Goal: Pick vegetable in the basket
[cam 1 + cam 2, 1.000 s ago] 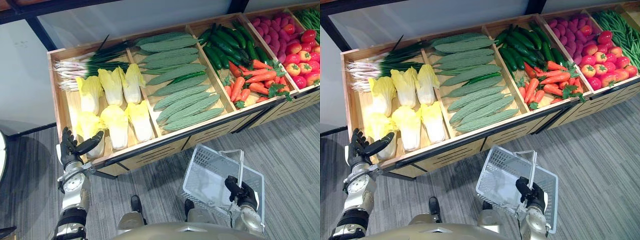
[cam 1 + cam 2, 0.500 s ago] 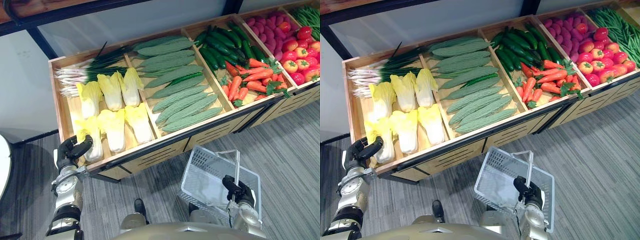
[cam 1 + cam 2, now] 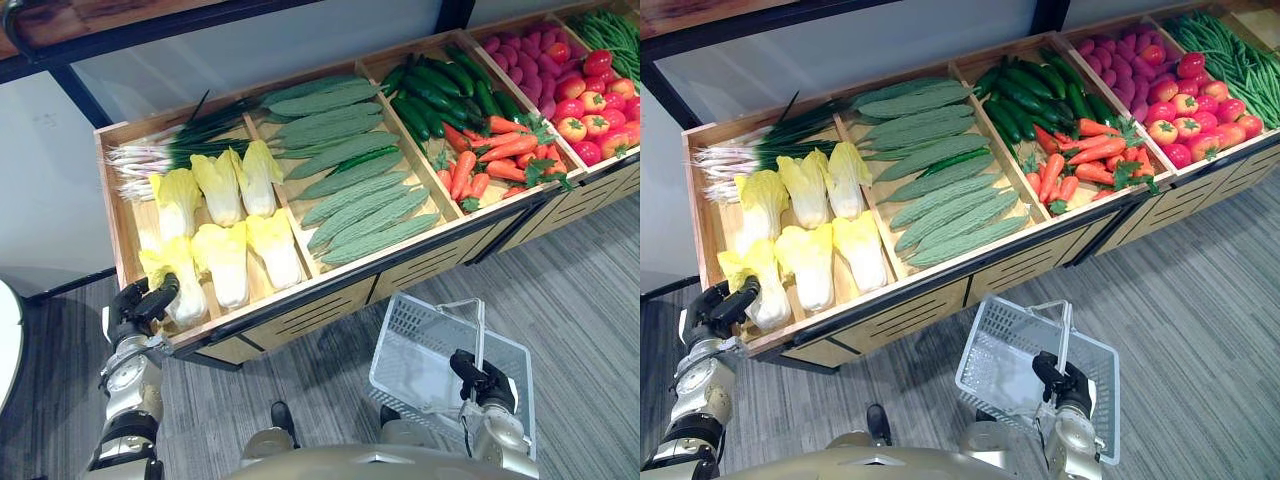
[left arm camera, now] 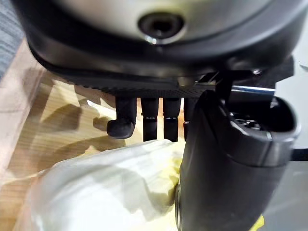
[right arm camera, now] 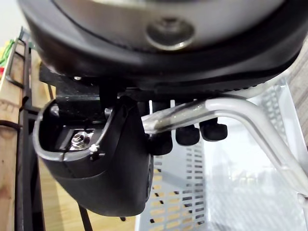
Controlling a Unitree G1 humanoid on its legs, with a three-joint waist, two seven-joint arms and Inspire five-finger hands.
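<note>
"None loaded yet?"
"None. Left hand (image 3: 140, 303) curls round the cabbage (image 3: 187, 300) beneath its palm, unlifted; right hand (image 3: 470, 371) grips the handle (image 5: 240, 111) of the empty basket (image 3: 412, 356) below it. Lift and transfer remain."

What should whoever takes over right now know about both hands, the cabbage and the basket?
Left hand: fingers and thumb curled round the front-left cabbage in the leftmost bin of the stand. The cabbage lies in the bin, not yet lifted.
Right hand: shut on the handle of the basket, held low in front of the stand.
Done: basket in hand, cabbage grasped.
Left: lift the cabbage, carry it across and put it in the basket, which holds nothing yet.
</note>
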